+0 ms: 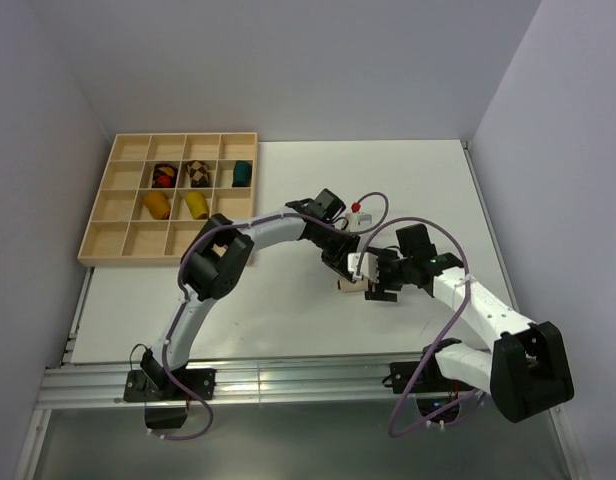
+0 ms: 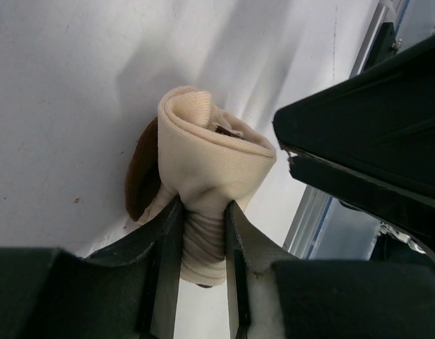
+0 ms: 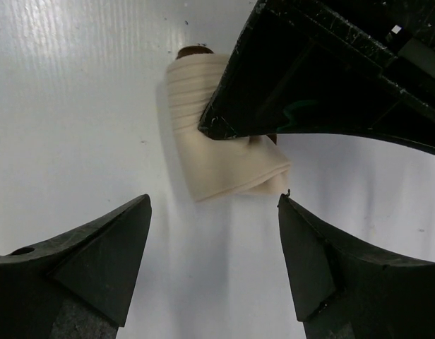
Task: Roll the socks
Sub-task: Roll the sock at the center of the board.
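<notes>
The cream sock (image 2: 210, 155) with a brown toe (image 2: 141, 176) is rolled into a bundle on the white table (image 1: 288, 300). My left gripper (image 2: 203, 212) is shut on its ribbed end; in the top view it (image 1: 340, 262) sits over the sock (image 1: 348, 286). My right gripper (image 3: 214, 205) is open and empty, its jaws just short of the sock's open end (image 3: 217, 148); it also shows in the top view (image 1: 374, 283). The mustard-orange sock (image 1: 156, 205) and the bright yellow sock (image 1: 196, 205) lie rolled in the wooden tray (image 1: 108, 240).
The tray at the back left also holds a red-and-dark bundle (image 1: 164, 175), a brown-checkered bundle (image 1: 197, 173) and a teal bundle (image 1: 242, 173). The small red and white object (image 1: 358, 212) behind the grippers is the left gripper's camera. The left gripper's body (image 3: 323, 70) fills the right wrist view's upper right.
</notes>
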You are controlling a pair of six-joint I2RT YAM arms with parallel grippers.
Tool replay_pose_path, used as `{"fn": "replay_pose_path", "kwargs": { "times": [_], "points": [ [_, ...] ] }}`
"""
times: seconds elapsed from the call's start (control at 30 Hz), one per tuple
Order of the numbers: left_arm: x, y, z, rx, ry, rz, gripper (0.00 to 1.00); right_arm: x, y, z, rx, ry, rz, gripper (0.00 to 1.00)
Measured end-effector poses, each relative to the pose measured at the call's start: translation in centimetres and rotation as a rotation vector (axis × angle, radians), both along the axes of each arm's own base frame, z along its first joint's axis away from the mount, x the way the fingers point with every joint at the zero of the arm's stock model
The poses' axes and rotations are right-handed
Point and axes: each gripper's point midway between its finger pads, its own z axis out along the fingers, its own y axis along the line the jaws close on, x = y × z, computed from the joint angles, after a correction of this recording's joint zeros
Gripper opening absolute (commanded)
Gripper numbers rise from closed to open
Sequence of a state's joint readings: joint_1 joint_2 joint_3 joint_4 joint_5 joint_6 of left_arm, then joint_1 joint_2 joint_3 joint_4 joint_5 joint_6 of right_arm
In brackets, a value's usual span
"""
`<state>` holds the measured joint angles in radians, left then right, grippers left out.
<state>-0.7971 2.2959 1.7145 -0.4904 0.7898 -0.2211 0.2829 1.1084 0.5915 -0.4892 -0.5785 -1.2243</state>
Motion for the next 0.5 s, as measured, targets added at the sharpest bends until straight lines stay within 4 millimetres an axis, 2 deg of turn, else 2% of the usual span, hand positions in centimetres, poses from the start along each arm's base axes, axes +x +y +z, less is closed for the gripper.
{"fn": "replay_pose_path", "kwargs": {
  "times": [0.27, 0.5],
  "points": [
    [-0.3, 0.6, 0.0, -0.015, 0.075, -0.028, 0.00, 0.0, 0.8, -1.3, -0.059, -0.004, 0.054, 0.80],
    [-0.8, 0.9, -0.1, -0.023, 0.146, -0.044, 0.00, 0.8, 2.1, -1.4, -0.083, -0.056, 0.090, 0.79]
  ]
}}
